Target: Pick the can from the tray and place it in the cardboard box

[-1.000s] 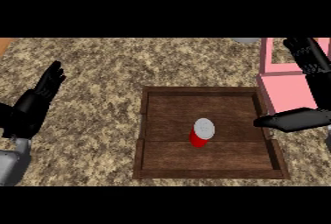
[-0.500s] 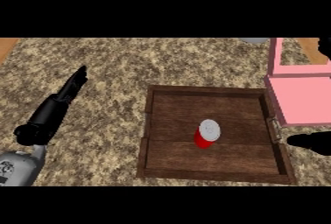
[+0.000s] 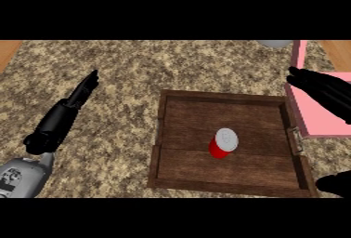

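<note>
The red can (image 3: 224,143) is seen upright near the middle of the wooden tray (image 3: 178,139), untouched. The right hand (image 3: 322,90) is nearer, fingers apparently straight; the can lies down-left of it. The left hand (image 3: 65,116) is held flat, well apart.

My right hand (image 3: 328,93) runs off the right edge, so I cannot tell how its fingers are set. The pink box (image 3: 310,122) beside the tray is cut by that same edge, partly behind my hand. A grey object (image 3: 276,43) at the top edge shows only its rim. My left forearm (image 3: 21,176) leaves at the lower left.
</note>
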Controlling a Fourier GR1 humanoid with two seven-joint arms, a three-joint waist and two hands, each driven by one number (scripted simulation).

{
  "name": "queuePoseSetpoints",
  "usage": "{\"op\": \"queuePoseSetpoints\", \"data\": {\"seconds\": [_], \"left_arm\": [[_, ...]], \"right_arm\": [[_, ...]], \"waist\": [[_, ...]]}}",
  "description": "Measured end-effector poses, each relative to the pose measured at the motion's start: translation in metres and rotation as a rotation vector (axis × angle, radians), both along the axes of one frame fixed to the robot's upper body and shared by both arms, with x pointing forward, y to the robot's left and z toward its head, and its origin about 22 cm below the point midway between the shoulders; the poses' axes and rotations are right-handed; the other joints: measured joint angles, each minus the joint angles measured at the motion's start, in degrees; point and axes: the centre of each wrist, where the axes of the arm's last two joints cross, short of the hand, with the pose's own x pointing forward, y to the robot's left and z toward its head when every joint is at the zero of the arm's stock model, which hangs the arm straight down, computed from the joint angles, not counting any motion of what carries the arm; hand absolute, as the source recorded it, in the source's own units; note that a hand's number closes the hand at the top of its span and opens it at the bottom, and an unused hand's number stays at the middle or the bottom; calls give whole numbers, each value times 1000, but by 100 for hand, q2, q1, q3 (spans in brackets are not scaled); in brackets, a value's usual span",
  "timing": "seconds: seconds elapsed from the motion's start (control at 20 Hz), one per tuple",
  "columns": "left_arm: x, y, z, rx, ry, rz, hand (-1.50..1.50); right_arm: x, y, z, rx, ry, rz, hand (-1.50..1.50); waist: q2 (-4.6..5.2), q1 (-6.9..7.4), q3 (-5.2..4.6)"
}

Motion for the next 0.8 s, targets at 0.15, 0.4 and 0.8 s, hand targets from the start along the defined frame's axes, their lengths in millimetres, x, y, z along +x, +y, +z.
{"op": "queuePoseSetpoints", "data": {"seconds": [0.15,0.4,0.8], "left_arm": [[1,-1,-2,-3,2,-10,0],[3,-4,-3,-3,-6,-13,0],[9,-2,-4,-9,1,-9,0]], "right_arm": [[-8,25,4,-102,55,8,-150],[-19,61,6,-260,109,-15,-150],[-21,113,-9,-315,193,-12,-150]], "waist": [[9,60,-3],[9,85,-5],[0,30,2]]}}
